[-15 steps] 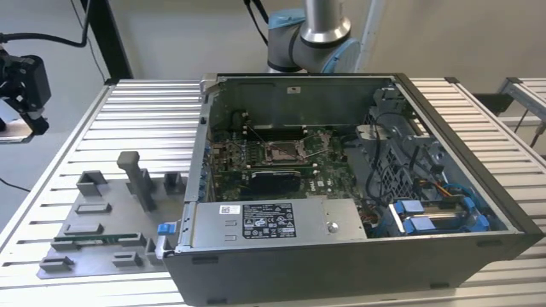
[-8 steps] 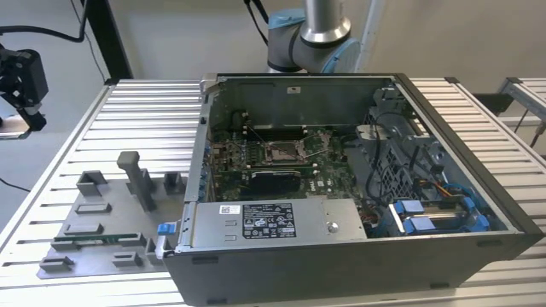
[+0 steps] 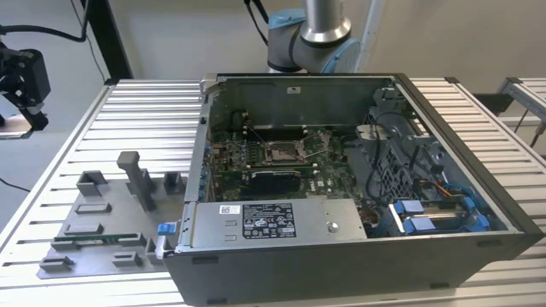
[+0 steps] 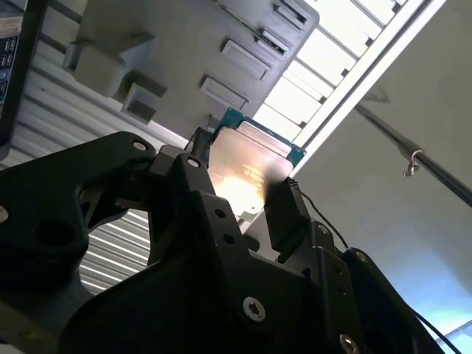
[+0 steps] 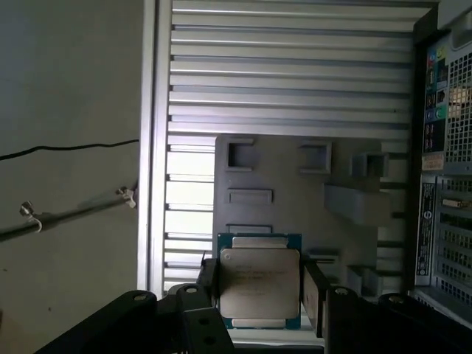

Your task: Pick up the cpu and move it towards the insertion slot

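The claw [image 5: 261, 293] is pinching the chip [image 5: 259, 284] between its two black fingers [image 5: 315, 293], one pressed against each of two opposite edges, so the chip sits crosswise in the gap with its silvery lid and thin green border facing the first wrist view. In the second wrist view the same grip shows from the other side: the claw [image 4: 242, 181] clamps the chip [image 4: 251, 162], whose metal face catches a bright glare. The chip hangs free in the grip and touches nothing else. Beyond it, further from the claw, lies a grey plastic tray [image 5: 291, 188] with several rectangular pockets and raised blocks; whether any pocket sits directly under the chip cannot be told. The tray rests on a ribbed metal table [image 5: 287, 81], and past the table's edge a thin dark cable [image 5: 66, 147] runs across a pale surface. To one side of the claw, past the tray, stands the outer wall of a computer case [image 5: 442, 147] with grilles and labels. In the exterior view the case [image 3: 341, 256] lies open on the table [image 3: 145, 121], and the socket [image 3: 282, 152], a square with a shiny metal frame, sits on the green board inside it, well apart from the tray [image 3: 102, 214], which holds a long green memory stick [image 3: 98, 240].
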`<state>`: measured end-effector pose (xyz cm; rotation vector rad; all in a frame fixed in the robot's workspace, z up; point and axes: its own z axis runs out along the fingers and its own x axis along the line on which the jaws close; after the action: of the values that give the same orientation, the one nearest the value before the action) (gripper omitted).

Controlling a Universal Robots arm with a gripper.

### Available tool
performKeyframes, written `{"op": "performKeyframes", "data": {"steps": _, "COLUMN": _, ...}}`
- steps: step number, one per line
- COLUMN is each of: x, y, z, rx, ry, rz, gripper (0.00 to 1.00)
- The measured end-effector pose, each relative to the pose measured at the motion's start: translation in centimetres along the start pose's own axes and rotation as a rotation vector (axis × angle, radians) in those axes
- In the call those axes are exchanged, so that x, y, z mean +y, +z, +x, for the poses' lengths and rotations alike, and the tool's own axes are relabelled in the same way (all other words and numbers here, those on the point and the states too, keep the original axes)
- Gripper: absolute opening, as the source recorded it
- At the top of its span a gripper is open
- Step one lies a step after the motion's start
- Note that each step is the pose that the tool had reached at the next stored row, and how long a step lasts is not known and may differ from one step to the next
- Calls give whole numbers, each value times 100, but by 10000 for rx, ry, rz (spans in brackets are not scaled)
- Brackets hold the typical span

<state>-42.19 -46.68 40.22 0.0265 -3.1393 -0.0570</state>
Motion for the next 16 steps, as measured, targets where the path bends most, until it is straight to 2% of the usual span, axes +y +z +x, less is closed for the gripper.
{"op": "performKeyframes", "data": {"steps": 16, "x": -8, "y": -4, "z": -472, "rx": -2, "ry": 1, "rz": -23, "gripper": 0}}
